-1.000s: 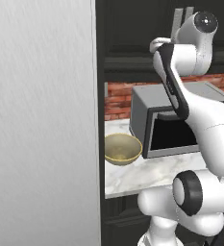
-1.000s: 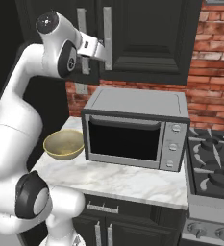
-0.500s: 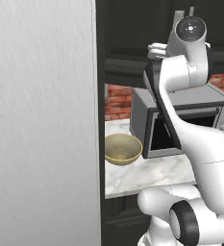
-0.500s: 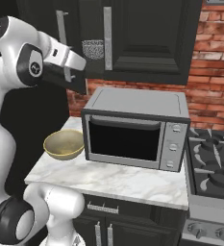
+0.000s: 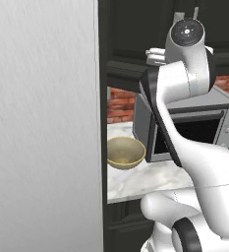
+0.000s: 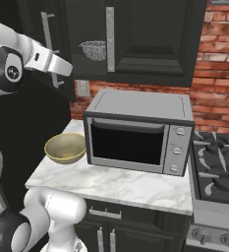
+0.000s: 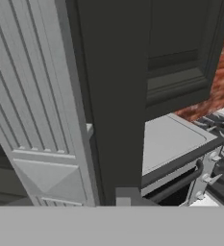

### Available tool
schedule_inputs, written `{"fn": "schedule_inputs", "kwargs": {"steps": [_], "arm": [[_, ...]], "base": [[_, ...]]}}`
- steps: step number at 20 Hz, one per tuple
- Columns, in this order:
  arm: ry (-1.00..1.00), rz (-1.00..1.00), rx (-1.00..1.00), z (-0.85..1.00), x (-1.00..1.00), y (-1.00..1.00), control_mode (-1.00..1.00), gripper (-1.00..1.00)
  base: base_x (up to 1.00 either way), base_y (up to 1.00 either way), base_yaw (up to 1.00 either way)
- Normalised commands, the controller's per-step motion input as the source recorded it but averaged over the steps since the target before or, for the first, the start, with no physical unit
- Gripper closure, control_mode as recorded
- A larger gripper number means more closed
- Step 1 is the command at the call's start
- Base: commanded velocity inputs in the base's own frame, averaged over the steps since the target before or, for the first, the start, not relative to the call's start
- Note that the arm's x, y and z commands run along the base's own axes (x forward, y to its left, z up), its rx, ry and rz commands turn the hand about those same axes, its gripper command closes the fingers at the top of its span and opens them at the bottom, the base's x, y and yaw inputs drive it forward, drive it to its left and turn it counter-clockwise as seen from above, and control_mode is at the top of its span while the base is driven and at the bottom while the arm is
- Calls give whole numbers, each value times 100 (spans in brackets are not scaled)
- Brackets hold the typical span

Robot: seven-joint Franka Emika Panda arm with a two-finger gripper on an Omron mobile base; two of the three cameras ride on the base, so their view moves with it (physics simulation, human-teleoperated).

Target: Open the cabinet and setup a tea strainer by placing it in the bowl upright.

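Note:
The cabinet (image 6: pixel 150 39) is the tall black wall unit above the microwave. Its left door (image 6: pixel 35 10) stands swung out to the left, and its right door is closed. The tea strainer (image 6: pixel 94 49), a small grey mesh basket, sits on the dark shelf in the opening. My gripper (image 6: pixel 66 70) is at the left door's silver bar handle (image 6: pixel 48 34); its jaws are hidden there. In the hand view the door's dark edge (image 7: pixel 113 96) is very close. The olive-yellow bowl (image 6: pixel 65 147) (image 5: pixel 126 152) sits on the marble counter left of the microwave.
The grey microwave (image 6: pixel 138 133) takes up the middle of the counter (image 6: pixel 111 182). A stove (image 6: pixel 216 177) is to its right and a brick wall (image 6: pixel 219 74) behind. A tall grey panel (image 5: pixel 42 123) stands at the left of the left base view.
My arm has swung left and the cabinet's left door has opened wider with it. The tea strainer on the shelf has come into sight.

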Motion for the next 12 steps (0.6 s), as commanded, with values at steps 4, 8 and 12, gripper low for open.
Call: {"fn": "schedule_inputs", "kwargs": {"steps": [4, 8, 12], "arm": [[2, 0, 0, 0, 0, 9, -100, -100], [3, 0, -1, 0, 0, 12, -100, -100], [1, 2, -1, 13, -35, 3, -100, -100]], "base": [[0, 0, 0], [0, 0, 0], [0, 0, 0]]}}
